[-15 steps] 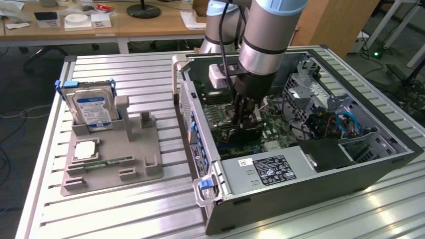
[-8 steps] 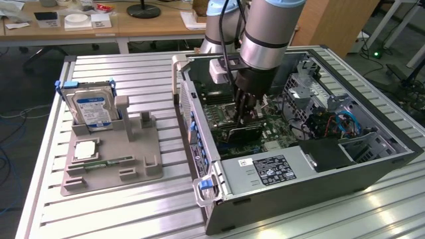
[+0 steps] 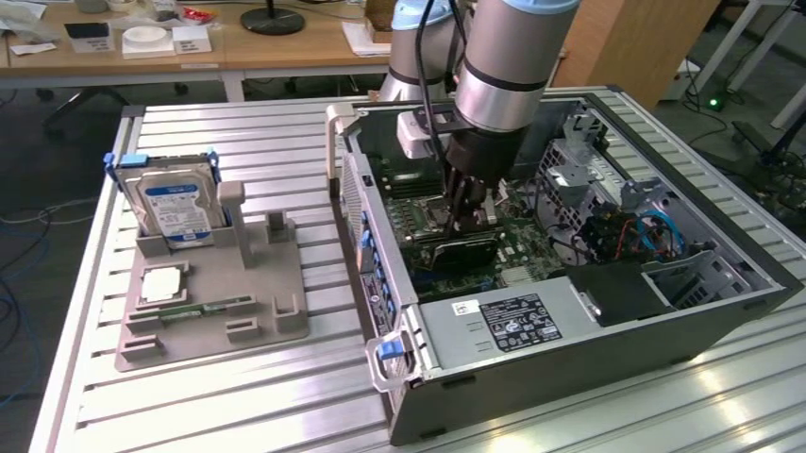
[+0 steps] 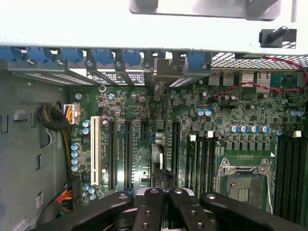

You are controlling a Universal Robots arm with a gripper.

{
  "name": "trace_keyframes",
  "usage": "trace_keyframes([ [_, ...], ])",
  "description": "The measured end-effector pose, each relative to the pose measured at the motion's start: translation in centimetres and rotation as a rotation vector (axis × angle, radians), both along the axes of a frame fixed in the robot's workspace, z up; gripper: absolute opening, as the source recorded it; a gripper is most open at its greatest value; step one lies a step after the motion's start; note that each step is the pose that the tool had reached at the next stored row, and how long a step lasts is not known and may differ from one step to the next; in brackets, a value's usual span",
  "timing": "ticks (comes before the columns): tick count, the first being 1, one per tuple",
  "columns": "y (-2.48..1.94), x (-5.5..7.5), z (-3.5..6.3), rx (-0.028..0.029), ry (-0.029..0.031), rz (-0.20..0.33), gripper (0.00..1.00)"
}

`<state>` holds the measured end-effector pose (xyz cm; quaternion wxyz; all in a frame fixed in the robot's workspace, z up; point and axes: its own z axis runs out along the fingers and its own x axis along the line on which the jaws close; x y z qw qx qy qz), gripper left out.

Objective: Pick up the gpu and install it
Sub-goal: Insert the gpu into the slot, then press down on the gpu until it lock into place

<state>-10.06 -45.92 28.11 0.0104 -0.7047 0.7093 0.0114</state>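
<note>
Hard drive (image 3: 174, 209) upright in grey holder tray (image 3: 208, 311), near table's (image 3: 252, 415) left edge in exterior view. Open computer case (image 3: 705, 311) toward table's right edge. Gripper (image 3: 469, 226) down inside case over motherboard (image 4: 144, 144), fingers (image 4: 149, 211) clenched together. Gpu (image 3: 460, 251) seemingly seated edge-on in motherboard slot, directly under fingers; grasp unclear.

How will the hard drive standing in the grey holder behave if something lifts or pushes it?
The hard drive is probably rigid and heavy for its size, given its boxy metal body. It stands upright on a narrow edge, so a push might tip it, though the grey holder braces its base.
</note>
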Motion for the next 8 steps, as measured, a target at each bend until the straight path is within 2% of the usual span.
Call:
trace_keyframes([
  [8,0.00,0.00,0.00,0.0000,0.0000,0.000,0.11],
])
